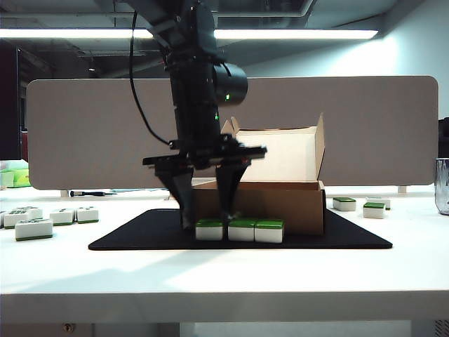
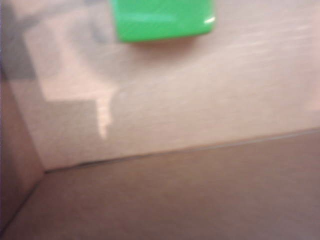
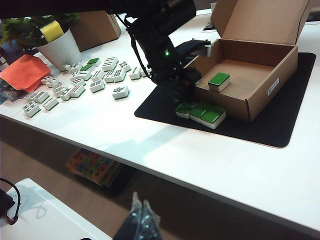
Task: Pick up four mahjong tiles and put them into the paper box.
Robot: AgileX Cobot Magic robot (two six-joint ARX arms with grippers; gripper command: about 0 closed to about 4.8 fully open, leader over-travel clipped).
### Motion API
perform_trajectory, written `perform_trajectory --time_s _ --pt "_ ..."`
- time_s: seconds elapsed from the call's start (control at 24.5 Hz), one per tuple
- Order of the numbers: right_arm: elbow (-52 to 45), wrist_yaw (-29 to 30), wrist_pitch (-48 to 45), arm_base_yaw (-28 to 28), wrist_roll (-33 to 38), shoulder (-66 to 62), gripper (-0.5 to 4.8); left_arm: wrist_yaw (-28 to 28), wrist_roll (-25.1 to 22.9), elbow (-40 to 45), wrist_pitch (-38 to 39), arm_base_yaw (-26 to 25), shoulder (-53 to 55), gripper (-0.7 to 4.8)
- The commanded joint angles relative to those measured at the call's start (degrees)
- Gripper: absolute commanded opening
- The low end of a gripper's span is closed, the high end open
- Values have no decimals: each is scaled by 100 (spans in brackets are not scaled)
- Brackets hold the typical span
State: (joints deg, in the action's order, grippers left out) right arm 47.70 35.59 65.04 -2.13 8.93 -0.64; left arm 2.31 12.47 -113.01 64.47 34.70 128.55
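Note:
Three green-backed mahjong tiles (image 1: pixel 241 229) lie in a row on the black mat, against the front wall of the open paper box (image 1: pixel 291 207). My left gripper (image 1: pixel 207 216) points straight down, open, one finger on each side of the leftmost tile (image 1: pixel 209 229), tips near the mat. The right wrist view shows this gripper (image 3: pixel 184 100) over the row (image 3: pixel 202 113), and another tile (image 3: pixel 219 80) on the box floor. The blurred left wrist view shows only cardboard and a green tile (image 2: pixel 160 20), no fingers. My right gripper (image 3: pixel 142 216) hangs shut off the table's front edge.
Loose white-faced tiles (image 1: pixel 34 226) lie left of the black mat (image 1: pixel 140 239); two green-backed ones (image 1: pixel 374 209) sit to its right. A glass (image 1: pixel 442 186) stands at the far right. A white plant pot (image 3: pixel 60 47), an orange cloth (image 3: pixel 25 70) and a second box (image 3: pixel 95 27) sit beyond.

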Motion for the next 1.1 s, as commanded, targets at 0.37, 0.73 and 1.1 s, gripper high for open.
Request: perform_trajectory --time_s 0.37,0.73,1.1 --pt "22 -4 -55 -2 -20 66 -1 -144 -46 11 396 2 39 128" --pt "22 -7 -55 0 -20 66 -1 461 -160 4 1263 79 -420 110" --pt "22 -4 -55 -2 -20 66 -1 -22 -706 4 -922 57 -962 110"
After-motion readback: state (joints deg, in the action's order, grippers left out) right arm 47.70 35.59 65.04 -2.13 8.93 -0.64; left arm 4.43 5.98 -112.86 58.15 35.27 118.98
